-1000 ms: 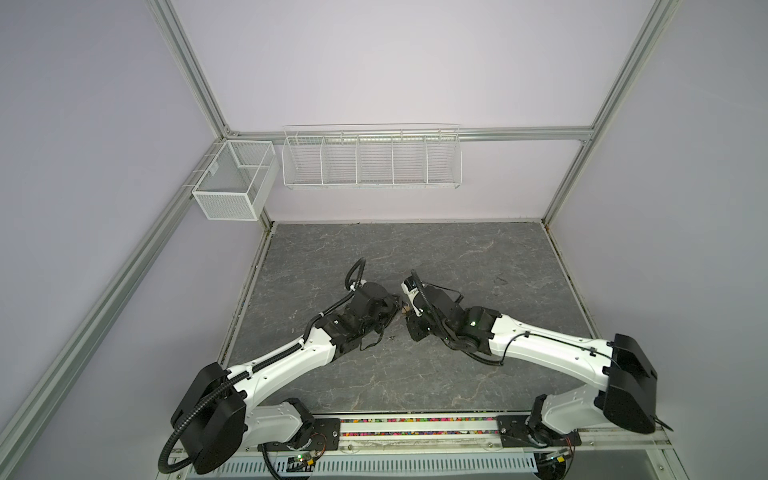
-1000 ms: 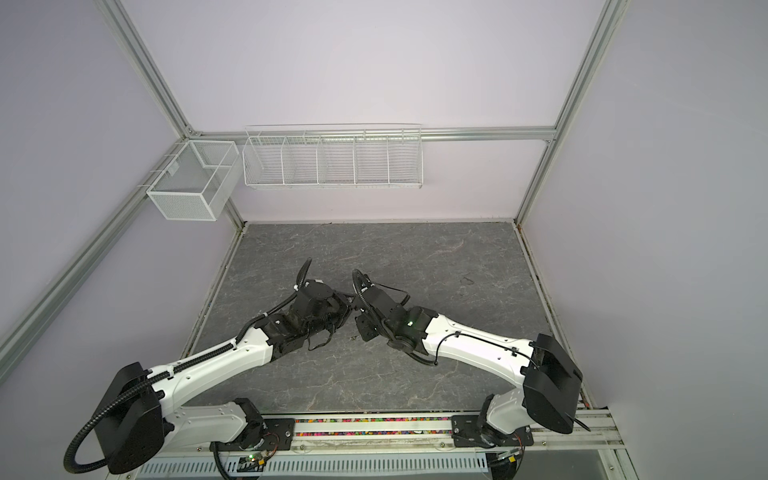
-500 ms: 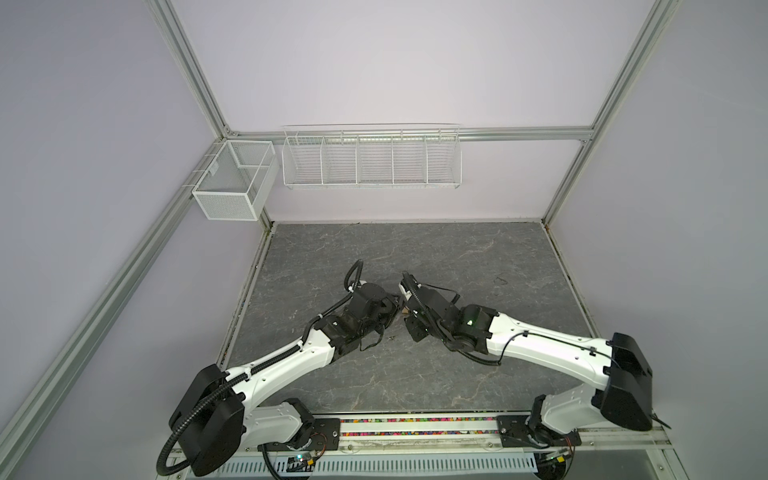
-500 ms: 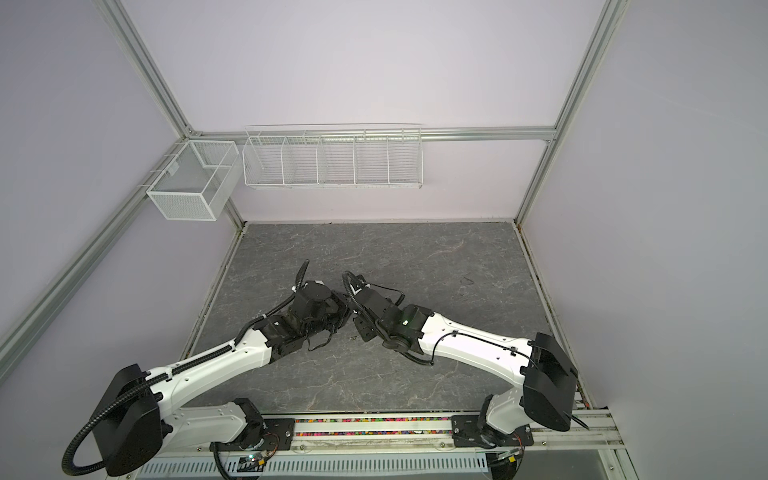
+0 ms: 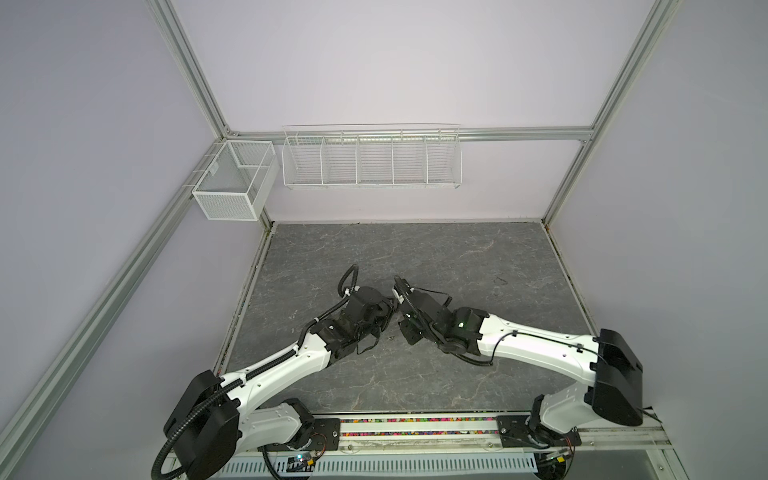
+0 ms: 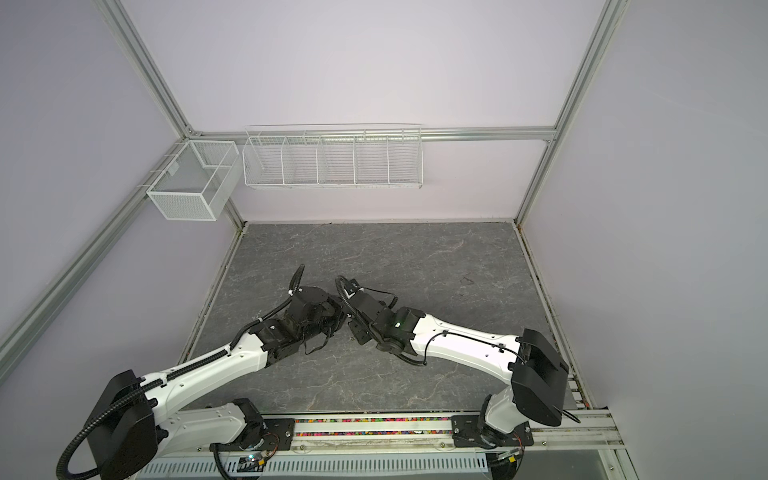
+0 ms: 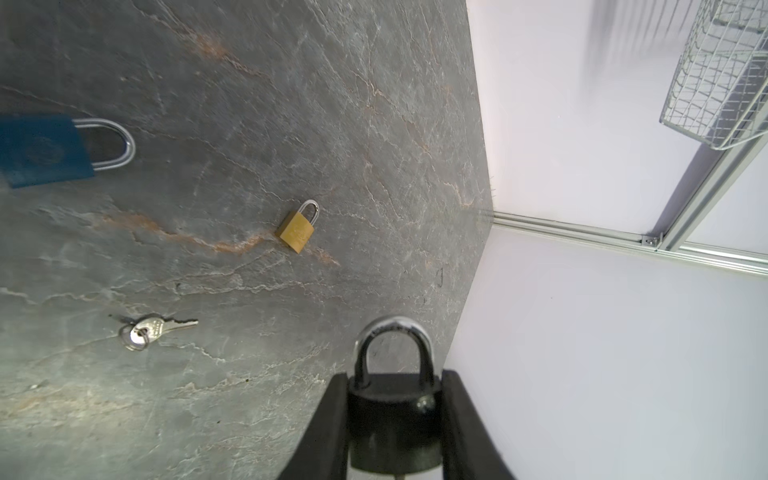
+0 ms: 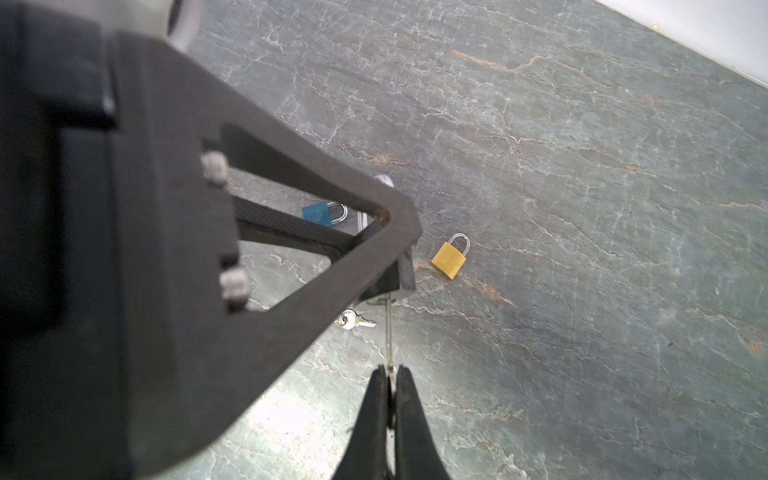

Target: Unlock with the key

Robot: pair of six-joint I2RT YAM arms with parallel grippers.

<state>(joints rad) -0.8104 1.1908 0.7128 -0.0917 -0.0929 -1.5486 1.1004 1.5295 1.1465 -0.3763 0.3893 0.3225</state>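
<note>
A black padlock (image 7: 392, 419) with a silver shackle is clamped between the fingers of my left gripper (image 7: 395, 376), which is shut on its body, above the table. My right gripper (image 8: 390, 370) is shut on a thin silver key (image 8: 388, 328). The blade runs straight from the fingertips to the underside of the black padlock (image 8: 402, 272). How deep the key sits in the lock is hidden. In both top views the left gripper (image 5: 387, 308) and the right gripper (image 5: 401, 311) meet tip to tip over the middle of the table, and there the lock and key are hidden.
On the grey stone table (image 5: 457, 257) lie a brass padlock (image 7: 297, 230), a blue padlock (image 7: 45, 149) and a second key on a ring (image 7: 153, 328). A white wire rack (image 5: 372, 162) and a mesh box (image 5: 235, 183) hang on the walls.
The right arm has edged left, turning its gripper a little. The left arm has edged slightly left too.
</note>
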